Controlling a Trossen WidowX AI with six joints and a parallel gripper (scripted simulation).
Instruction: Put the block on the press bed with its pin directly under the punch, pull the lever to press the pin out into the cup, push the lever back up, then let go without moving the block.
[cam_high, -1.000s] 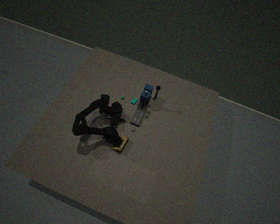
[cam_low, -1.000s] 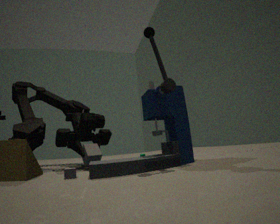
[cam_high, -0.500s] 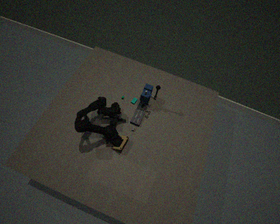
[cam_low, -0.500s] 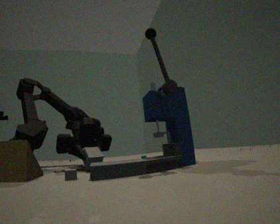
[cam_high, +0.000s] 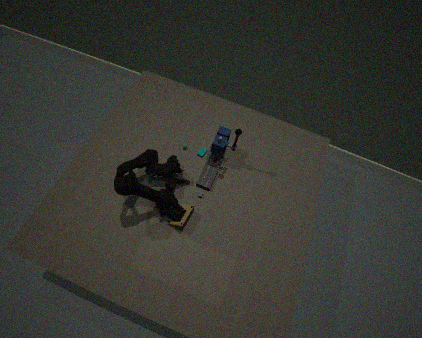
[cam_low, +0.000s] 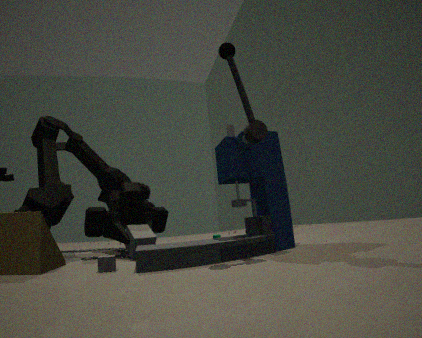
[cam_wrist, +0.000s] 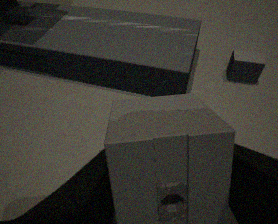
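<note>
The gripper is closed on the grey block, near the free end of the press bed. A small grey cube stands just beyond this end. The blue press is toward the upper edge of the brown surface, its lever up. Behind is a greenish wall.

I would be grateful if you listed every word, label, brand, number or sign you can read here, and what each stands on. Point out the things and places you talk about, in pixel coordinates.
No text is readable in any view.
Blue press (cam_high: 220, 142) (cam_low: 272, 190): none seen.
Block in the claw (cam_low: 142, 234) (cam_wrist: 170, 175): none seen.
Press bed (cam_high: 207, 176) (cam_low: 175, 255) (cam_wrist: 125, 42): pale streaks, too blurred to tell whether they are marks.
</note>
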